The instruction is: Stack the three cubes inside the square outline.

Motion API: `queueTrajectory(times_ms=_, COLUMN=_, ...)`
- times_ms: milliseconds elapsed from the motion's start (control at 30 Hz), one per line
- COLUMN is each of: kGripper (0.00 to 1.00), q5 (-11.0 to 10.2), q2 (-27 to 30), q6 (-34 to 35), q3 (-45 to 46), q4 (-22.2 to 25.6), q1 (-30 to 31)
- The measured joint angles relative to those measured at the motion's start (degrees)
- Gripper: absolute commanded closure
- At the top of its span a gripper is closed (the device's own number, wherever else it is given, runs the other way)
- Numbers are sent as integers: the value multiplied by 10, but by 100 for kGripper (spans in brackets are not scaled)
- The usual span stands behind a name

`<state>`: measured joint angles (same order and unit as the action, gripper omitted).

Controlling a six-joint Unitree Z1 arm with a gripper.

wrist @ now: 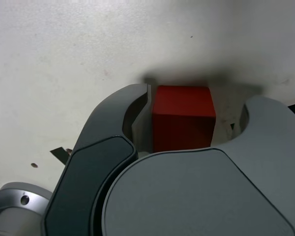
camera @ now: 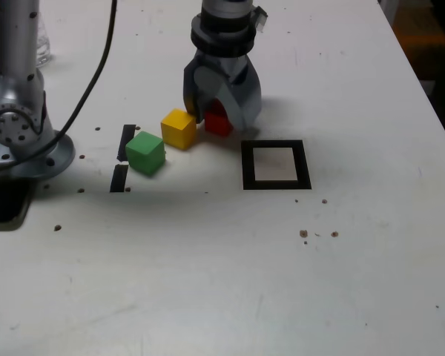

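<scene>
- Exterior view: gripper [camera: 219,111] lowered over the red cube [camera: 218,122] on the white bench [camera: 222,282], jaws straddling it.
- Red cube low between the jaws, half hidden, resting on the bench just left of and beyond the square outline [camera: 276,165].
- Yellow cube [camera: 179,128] just left of the red one, apart from it; green cube [camera: 145,153] nearer and further left, close by the yellow.
- Two short black strips [camera: 124,157] left of the green cube.
- Outline empty of cubes, white centre showing.
- Arm base [camera: 18,119] at far left, black cable [camera: 96,70] arching from it.
- Wrist view: red cube [wrist: 183,118] between the jaws of the gripper [wrist: 187,123]; one jaw tight against a cube side, a narrow gap visible on the other side.
- Jaws partly closed around the cube; cannot tell whether the grip is firm.
</scene>
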<state>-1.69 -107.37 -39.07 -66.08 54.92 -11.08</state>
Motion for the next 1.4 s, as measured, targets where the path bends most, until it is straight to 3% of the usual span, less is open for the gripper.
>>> queueTrajectory(times_ms=133, kGripper=75, q5=5, q2=0, q6=-13, q3=0, q4=-7, q1=0)
queueTrajectory(times_ms=467, kGripper=90, q5=15, q2=14, q6=-19, q3=1, q4=-6, q1=0)
queueTrajectory(times_ms=700, kGripper=91, q5=40, q2=57, q6=-14, q3=2, q4=8, q1=9)
queueTrajectory(times_ms=900, kGripper=90, q5=53, q2=64, q6=-8, q3=-23, q4=28, q1=52)
queueTrajectory(times_ms=1167, kGripper=90, q5=53, q2=66, q6=-17, q3=-64, q4=49, q1=125)
queueTrajectory(times_ms=1400, kGripper=90, q5=41, q2=49, q6=-46, q3=-85, q4=52, q1=158)
